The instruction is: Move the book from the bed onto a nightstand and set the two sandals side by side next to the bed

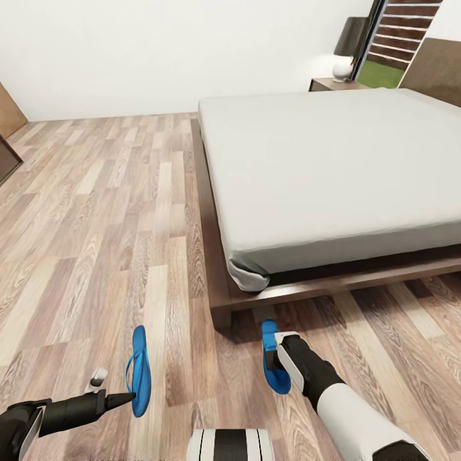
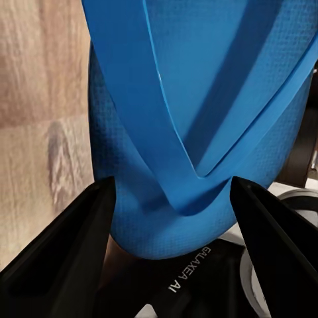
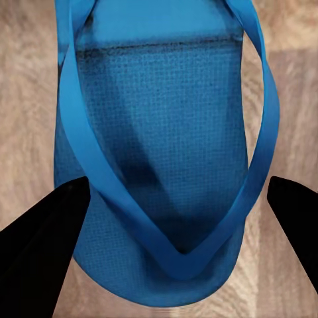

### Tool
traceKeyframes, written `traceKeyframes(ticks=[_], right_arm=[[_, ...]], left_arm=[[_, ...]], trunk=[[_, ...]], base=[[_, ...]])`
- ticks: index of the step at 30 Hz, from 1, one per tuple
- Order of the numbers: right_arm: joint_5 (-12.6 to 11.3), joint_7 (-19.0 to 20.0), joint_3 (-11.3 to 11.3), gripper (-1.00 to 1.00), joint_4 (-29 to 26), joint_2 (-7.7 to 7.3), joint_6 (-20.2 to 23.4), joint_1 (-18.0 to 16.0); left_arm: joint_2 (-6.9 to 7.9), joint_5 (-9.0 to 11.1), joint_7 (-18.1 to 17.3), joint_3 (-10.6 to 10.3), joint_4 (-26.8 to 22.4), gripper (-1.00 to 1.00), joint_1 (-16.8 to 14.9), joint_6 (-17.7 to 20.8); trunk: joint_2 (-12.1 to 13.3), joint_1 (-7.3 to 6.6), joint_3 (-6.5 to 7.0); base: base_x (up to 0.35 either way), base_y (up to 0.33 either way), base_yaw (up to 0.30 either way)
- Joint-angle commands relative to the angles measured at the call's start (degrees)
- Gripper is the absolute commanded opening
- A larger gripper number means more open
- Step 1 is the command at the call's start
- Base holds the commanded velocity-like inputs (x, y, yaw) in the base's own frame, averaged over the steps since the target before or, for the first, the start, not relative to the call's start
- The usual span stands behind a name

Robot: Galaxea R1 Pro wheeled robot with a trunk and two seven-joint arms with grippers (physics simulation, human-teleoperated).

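Two bright-blue sandals show in front of the bed's point(image 1: 333, 166) foot corner. One sandal point(image 1: 139, 371) stands up on its edge off the wood floor, and my left gripper point(image 1: 128, 396) is shut on it; up close this sandal point(image 2: 192, 99) fills the gap between the black fingers point(image 2: 66, 265). The other sandal point(image 1: 273, 368) lies flat on the floor, with my right gripper point(image 1: 276, 357) open just above it. In the right wrist view that sandal point(image 3: 165, 152) sits between the spread fingers point(image 3: 40, 245). A nightstand point(image 1: 330, 84) stands beyond the bed's far side. The book is out of view.
The bed's dark wooden frame point(image 1: 221, 301) juts out close ahead of the right gripper. A white lamp point(image 1: 343, 67) stands on the nightstand beside the window point(image 1: 400, 45). Dark furniture point(image 1: 8, 153) sits at the left edge. Plank floor point(image 1: 96, 224) stretches left of the bed.
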Motion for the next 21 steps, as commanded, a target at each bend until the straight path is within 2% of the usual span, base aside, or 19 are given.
traceKeyframes(ticks=[1,6,21], right_arm=[[-0.6,-0.5,0.3,-1.00,-0.1,-0.03,0.2,-0.1],[-0.6,-0.6,0.3,-1.00,0.0,0.00,0.2,-1.3],[-0.5,-0.6,0.3,-1.00,0.0,0.08,0.2,-1.7]], left_arm=[[-0.05,-0.6,-0.4,0.3,-0.1,-1.00,0.0,0.6],[-0.05,-0.6,-0.4,0.3,-0.1,-1.00,0.0,0.6],[-0.05,-0.6,-0.4,0.3,-0.1,-1.00,0.0,0.6]], trunk=[[0.0,0.01,-0.27],[-0.1,0.14,-1.37],[-0.3,0.53,-4.70]], base=[[0.000,0.000,0.000],[0.000,0.000,0.000],[0.000,0.000,0.000]])
